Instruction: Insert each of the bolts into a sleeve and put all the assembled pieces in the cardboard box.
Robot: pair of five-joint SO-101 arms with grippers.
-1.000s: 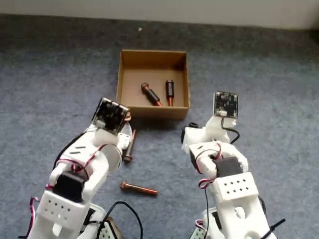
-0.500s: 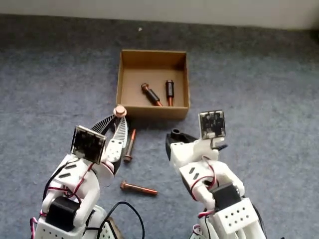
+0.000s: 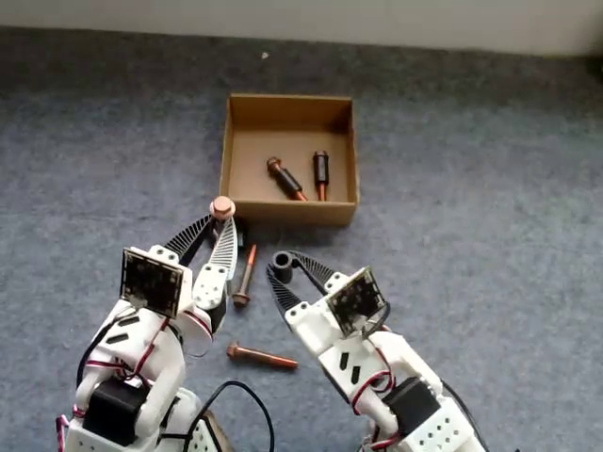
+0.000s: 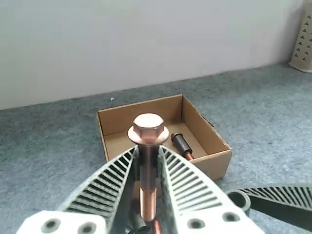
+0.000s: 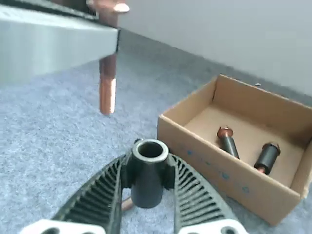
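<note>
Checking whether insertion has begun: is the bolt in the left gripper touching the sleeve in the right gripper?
Apart. The right wrist view shows carpet between the tip of the bolt and the mouth of the sleeve.

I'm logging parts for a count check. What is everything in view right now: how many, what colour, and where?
brown cardboard box: one, on the carpet beyond both arms.
assembled pieces: two, copper bolts in black sleeves, lying inside the box.
loose copper bolts: two, on the carpet between the arms.
held copper bolt: one, upright, head up.
held black sleeve: one, opening up.
loose black sleeves: at least one, on the carpet by the box, behind the left gripper's fingers.
grey carpet: one, under everything.
left gripper: one, black fingers, shut on the held copper bolt.
right gripper: one, black fingers, shut on the held black sleeve.
</note>
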